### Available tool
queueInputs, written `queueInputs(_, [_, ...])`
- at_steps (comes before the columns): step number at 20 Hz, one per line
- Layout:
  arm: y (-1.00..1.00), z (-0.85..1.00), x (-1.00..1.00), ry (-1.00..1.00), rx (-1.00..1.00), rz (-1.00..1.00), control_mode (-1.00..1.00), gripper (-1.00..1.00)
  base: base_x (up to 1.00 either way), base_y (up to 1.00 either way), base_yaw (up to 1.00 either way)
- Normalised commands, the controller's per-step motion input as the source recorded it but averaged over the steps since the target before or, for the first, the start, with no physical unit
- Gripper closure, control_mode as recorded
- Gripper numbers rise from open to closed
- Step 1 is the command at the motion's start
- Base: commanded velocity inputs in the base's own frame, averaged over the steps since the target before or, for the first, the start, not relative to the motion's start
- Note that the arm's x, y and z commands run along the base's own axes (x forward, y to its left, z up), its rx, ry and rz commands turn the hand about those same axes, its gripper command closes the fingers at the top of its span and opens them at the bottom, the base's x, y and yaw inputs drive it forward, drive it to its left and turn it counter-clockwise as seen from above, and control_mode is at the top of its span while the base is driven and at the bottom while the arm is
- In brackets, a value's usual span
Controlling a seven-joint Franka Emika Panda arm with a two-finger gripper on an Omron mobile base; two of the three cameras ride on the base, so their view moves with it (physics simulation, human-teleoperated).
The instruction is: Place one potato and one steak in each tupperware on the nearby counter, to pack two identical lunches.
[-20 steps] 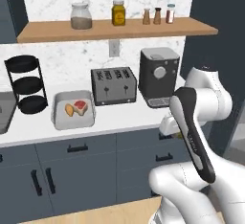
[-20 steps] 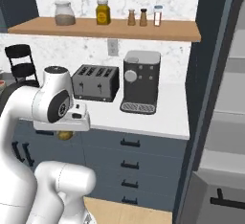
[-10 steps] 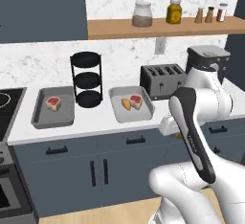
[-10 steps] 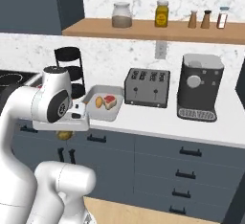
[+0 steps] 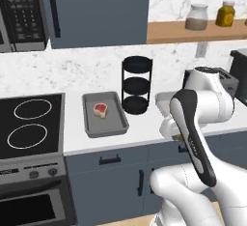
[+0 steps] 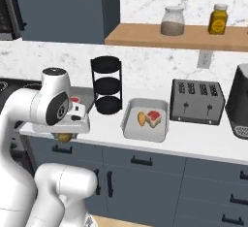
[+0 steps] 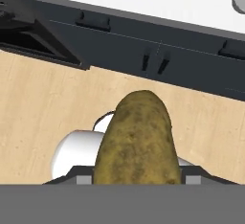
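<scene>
Now the robot has rolled left along the counter (image 5: 140, 133), so the tray with only a steak (image 5: 101, 109) is close. Its gripper (image 6: 64, 136) holds a potato (image 7: 138, 141), probably for that tray.

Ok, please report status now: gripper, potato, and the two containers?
Gripper shut on potato, carried low, off the counter. Left tupperware holds steak only. Right tupperware has both. Nothing blocking.
</scene>
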Motion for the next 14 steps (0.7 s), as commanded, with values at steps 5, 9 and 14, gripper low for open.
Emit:
queueInputs(5, [0.00, 0.00, 0.00, 0.00, 0.00, 0.00, 1.00, 1.00, 0.55, 0.57, -0.11])
queueInputs(9, [0.00, 0.00, 0.00, 0.00, 0.00, 0.00, 1.00, 1.00, 0.57, 0.36, -0.16])
queueInputs(14, [0.37, -0.04, 0.52, -0.01, 0.00, -0.17, -1.00, 1.00, 0.08, 0.02, -0.05])
